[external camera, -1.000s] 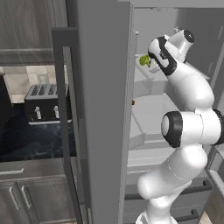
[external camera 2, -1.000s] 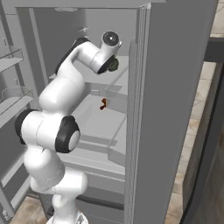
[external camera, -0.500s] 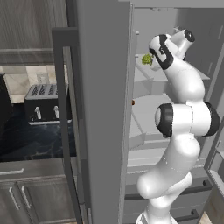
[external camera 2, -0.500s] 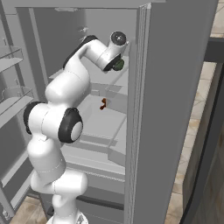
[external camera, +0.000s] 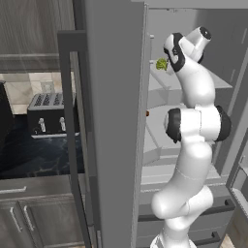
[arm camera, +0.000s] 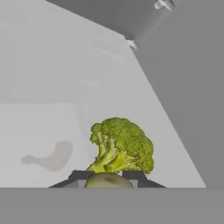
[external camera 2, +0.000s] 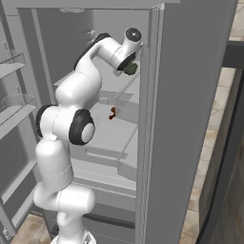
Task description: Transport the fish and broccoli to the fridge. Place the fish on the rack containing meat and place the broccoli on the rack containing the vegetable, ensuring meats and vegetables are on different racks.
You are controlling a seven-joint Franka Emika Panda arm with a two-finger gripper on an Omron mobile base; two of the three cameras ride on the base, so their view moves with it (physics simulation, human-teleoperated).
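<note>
- Carrying the broccoli (external camera: 162,64) into the open fridge (external camera: 193,111) is the step in hand, judging by the left base view: the arm reaches high over the upper rack (external camera: 167,86), and the green head sits at the gripper (external camera: 168,62) just above that shelf. A small reddish thing (external camera: 147,113) lies on the rack below — probably the meat side, though it is too small to name. Against the picture of a second ago, the arm stands straighter and taller, its elbow drawn in toward the fridge, and the broccoli has shifted a little along the shelf.
- Seen from the right base view, the broccoli (external camera 2: 131,69) hangs beside the fridge's right wall, under the wrist, over the upper rack (external camera 2: 107,88); the reddish thing (external camera 2: 113,113) rests on the lower rack, well apart from it. Compared with half a second ago the wrist has swung nearer that wall.
- In the hand view the fingers (arm camera: 78,175) are clenched on the broccoli (arm camera: 121,146) at its stalk, florets pointing away, with the pale shelf beyond it. A faint flat shape (arm camera: 49,157) shows through that shelf; I cannot tell what it is. The next move, as I judge it — lower the head onto the vegetable rack, then release and back out without dragging it.
</note>
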